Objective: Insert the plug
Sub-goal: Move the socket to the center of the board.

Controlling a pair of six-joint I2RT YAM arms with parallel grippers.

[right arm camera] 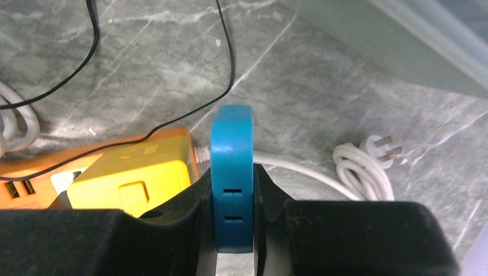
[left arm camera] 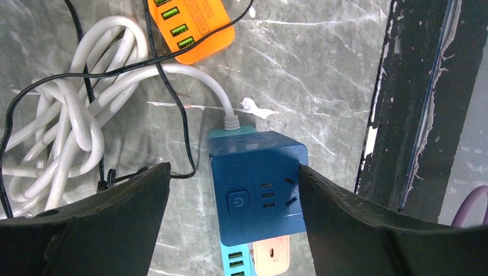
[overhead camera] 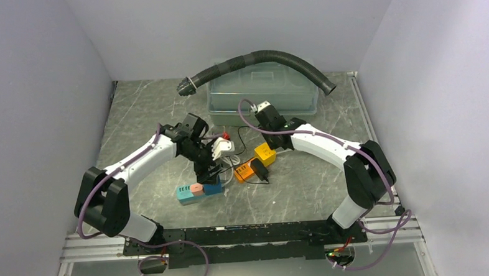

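Left wrist view: left gripper [left arm camera: 234, 168], jaws wide, straddles the socket cube [left arm camera: 259, 195]. Right gripper [right arm camera: 232, 192] pinches the plug [right arm camera: 231, 138], standing at the cube's two o'clock seen from above.

Black ribbed hose [overhead camera: 269, 54] atop a clear, perhaps lidded, bin [overhead camera: 296, 96].

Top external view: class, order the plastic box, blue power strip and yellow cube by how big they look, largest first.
1. plastic box
2. blue power strip
3. yellow cube
No close calls here.
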